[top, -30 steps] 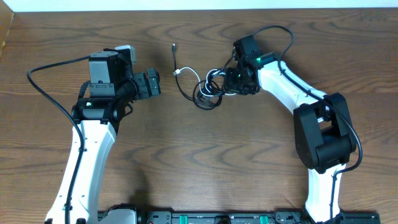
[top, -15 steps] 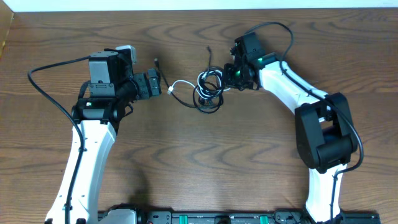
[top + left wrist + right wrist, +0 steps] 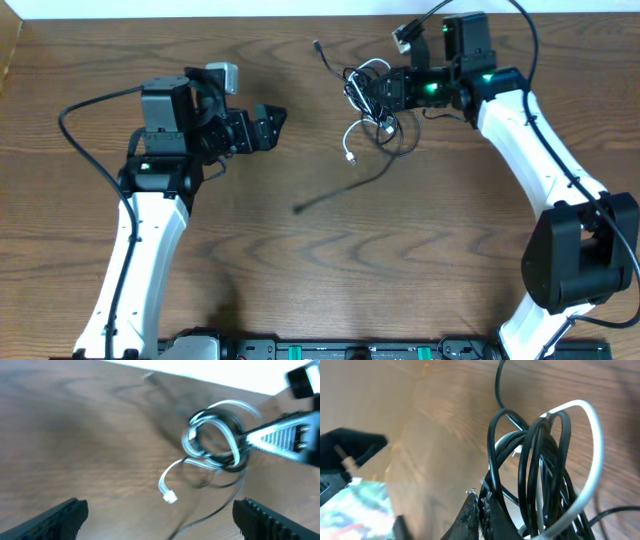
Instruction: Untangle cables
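Observation:
A tangled bundle of the black cable [image 3: 372,92] and the white cable [image 3: 353,135] hangs lifted at the back centre-right. My right gripper [image 3: 392,88] is shut on a black loop of the bundle [image 3: 540,460]; its fingertips [image 3: 482,502] pinch the black strand. The white plug end [image 3: 349,158] dangles below, and a black end [image 3: 318,45] sticks out to the upper left. A blurred black tail [image 3: 335,195] trails toward the table. My left gripper [image 3: 270,120] is open and empty, left of the bundle. In the left wrist view the bundle [image 3: 215,442] and white plug [image 3: 169,496] lie ahead between the fingers [image 3: 60,517].
The wooden table [image 3: 320,260] runs to a white wall along the back edge. Thick black wires loop off both arms [image 3: 90,150].
My right gripper has lifted the bundle up, toward the back edge. The cable ends now dangle and swing. My left gripper moved slightly right and is still open.

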Robot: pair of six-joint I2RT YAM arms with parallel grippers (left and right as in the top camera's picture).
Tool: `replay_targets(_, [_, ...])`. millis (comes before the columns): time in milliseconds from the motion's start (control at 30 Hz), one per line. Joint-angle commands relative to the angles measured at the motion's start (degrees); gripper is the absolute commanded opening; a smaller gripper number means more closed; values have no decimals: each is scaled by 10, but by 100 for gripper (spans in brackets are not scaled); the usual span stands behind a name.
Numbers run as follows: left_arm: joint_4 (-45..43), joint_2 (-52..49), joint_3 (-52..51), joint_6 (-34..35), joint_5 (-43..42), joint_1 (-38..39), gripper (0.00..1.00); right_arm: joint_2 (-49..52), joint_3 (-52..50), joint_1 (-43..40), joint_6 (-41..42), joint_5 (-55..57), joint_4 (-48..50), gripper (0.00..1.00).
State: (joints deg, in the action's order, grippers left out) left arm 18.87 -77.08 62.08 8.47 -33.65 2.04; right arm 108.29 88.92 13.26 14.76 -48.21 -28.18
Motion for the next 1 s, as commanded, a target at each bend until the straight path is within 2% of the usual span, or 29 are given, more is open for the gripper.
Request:
replay_targets(0, [-45,-38,8,40,-33,31,98,-4,3,-2,-22,-89,2,1])
replay_targets(100, [-107,-77,8,78,-45,48,98,-4,3,-2,-23,-105,2,1])
replay_targets(267, [-236,-146,8,108,-122,62,98,-4,3,-3,-24,-109,0,1])
replay_targets(367, [-257,-176,8,114,-125,62,99,-4,3,-3,-24,-109,-2,1])
replay_targets(467, [-236,-192,8,86,-120,61,97,-4,3,-5,-24,-80,-21,1])
replay_targets(633, [-146,-189,8,64,-32,61,96,-4,3,-5,-21,4,-56,1])
replay_targets(667, [-122,-189,8,64,-11,61,95,-4,3,-5,-15,19,-60,3])
replay_targets(767, [-59,-189,8,64,33,61,89,-4,3,-5,-11,65,-73,21])
replay_targets(833, [-28,-189,8,65,60,61,88,-4,3,-5,-11,91,-84,29])
replay_targets(967, [-1,-189,8,68,94,70,88,-4,3,-5,-11,119,-96,33])
